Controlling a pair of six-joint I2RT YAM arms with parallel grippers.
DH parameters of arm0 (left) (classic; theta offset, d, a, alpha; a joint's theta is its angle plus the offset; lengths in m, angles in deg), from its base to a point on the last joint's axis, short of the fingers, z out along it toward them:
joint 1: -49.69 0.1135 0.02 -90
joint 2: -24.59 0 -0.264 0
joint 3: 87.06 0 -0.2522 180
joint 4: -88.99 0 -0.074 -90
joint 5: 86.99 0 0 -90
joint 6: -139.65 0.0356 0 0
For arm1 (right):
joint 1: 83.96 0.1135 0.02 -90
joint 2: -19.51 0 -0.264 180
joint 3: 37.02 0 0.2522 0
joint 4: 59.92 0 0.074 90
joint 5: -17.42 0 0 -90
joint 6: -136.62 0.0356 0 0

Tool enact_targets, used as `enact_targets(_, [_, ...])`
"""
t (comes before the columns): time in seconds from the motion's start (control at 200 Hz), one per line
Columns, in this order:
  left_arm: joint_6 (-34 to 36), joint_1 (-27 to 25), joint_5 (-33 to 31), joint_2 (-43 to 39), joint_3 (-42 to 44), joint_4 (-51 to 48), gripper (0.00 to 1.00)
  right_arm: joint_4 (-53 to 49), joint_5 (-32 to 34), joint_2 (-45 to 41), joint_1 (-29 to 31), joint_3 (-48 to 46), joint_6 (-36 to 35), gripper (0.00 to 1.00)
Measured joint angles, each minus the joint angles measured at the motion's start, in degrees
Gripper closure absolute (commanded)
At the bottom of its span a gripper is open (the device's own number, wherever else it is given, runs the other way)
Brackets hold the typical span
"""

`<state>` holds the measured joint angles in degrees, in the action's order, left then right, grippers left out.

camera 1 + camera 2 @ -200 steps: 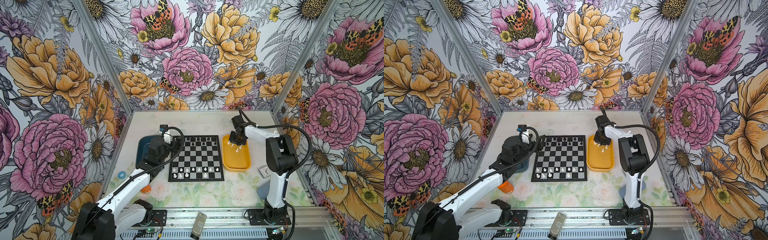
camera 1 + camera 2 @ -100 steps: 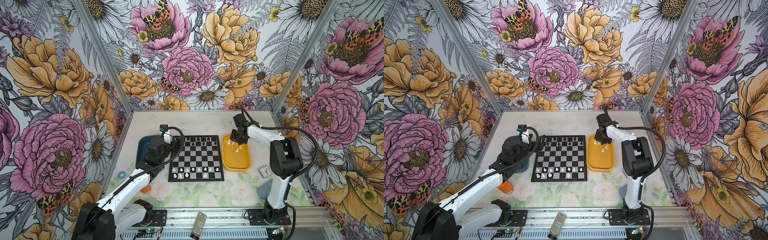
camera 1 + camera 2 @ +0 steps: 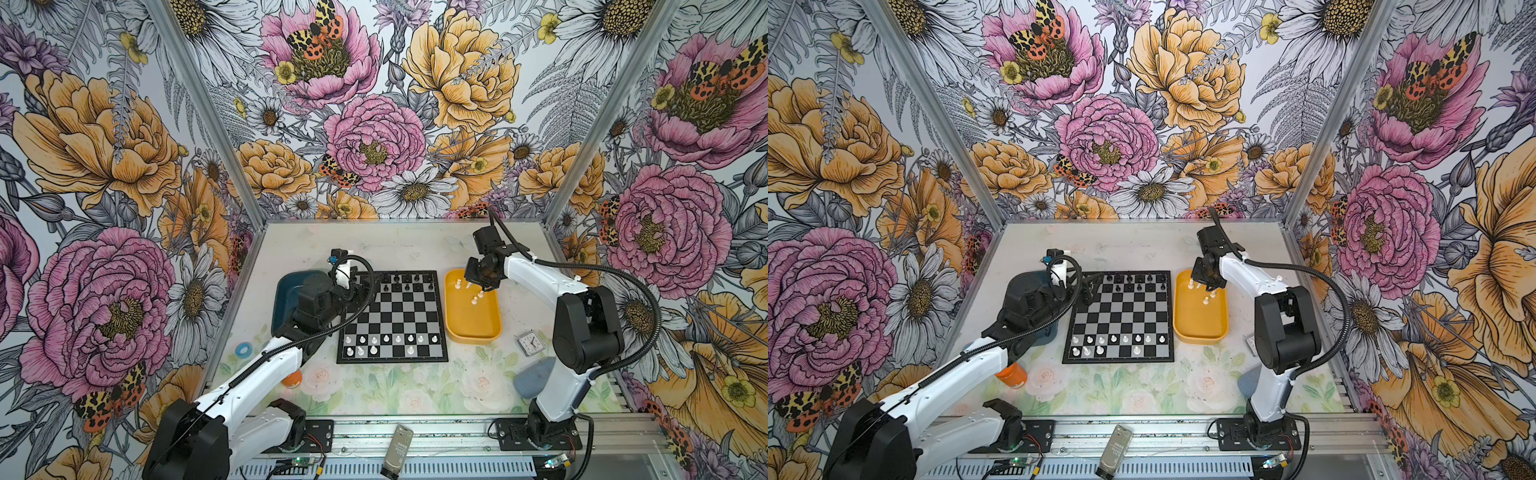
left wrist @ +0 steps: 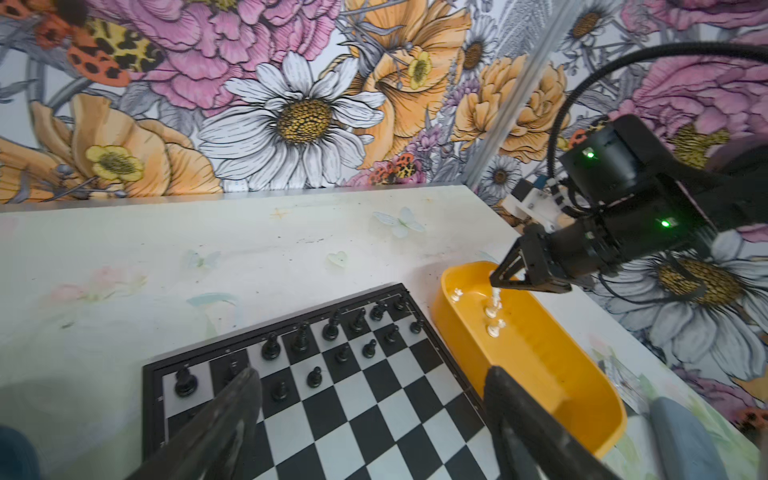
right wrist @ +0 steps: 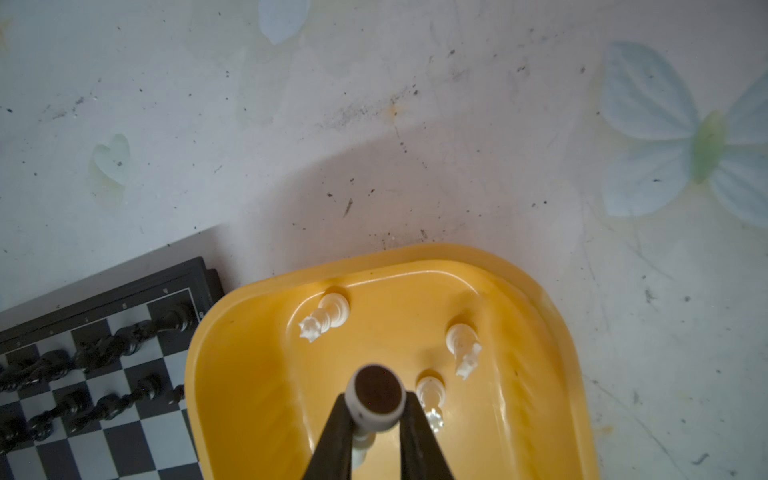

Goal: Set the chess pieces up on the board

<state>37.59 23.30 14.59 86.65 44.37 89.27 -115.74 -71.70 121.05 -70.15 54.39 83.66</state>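
Right end effector (image 4: 496,286) clamps white piece (image 5: 376,395), base toward wrist. Board (image 3: 392,316) lies to its left. Left end effector (image 4: 370,380) gapes empty.

Foreground: left gripper (image 4: 372,376) jaws spread wide over board (image 4: 374,415), near black pieces (image 4: 270,347). Yellow tray (image 4: 582,374) just beside board; right gripper (image 4: 496,284) above it, tips pinching white chess piece (image 4: 495,296); other white pieces (image 4: 493,330) stand inside.

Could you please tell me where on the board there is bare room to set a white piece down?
The board is bare across its four middle rows, between the black pieces and the row of white pieces. In the nearest row, the squares either side of the lone white piece are free; its left end is crowded.
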Motion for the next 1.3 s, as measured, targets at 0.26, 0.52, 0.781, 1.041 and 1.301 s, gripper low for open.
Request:
enact_targets(0.26, [-0.96, -3.61, 11.56, 2.14, 1.77, 8.96, 0.15, -0.09, -1.2, -7.02, 0.26, -2.36, 0.52, 1.0])
enact_targets(0.52, [-1.11, -10.16, 13.57, 5.7, 2.62, 18.27, 0.12, -0.11, -2.47, -13.77, 1.53, -4.31, 1.55, 1.0])
enact_targets(0.781, [-4.17, -15.02, 13.53, 16.79, 3.48, 31.21, 0.16, 0.26, -4.2, -18.1, 2.54, -5.31, 2.21, 1.0])
enact_targets(1.041, [-5.29, -15.02, 13.09, 16.26, 3.45, 33.81, 0.16, -0.31, -4.17, -18.6, 2.51, -9.92, 2.16, 1.0])
enact_targets(1.301, [-1.81, -15.02, 9.81, 11.91, 2.78, 29.09, 0.16, -1.42, -1.42, -17.05, 1.6, -9.55, 1.25, 0.92])
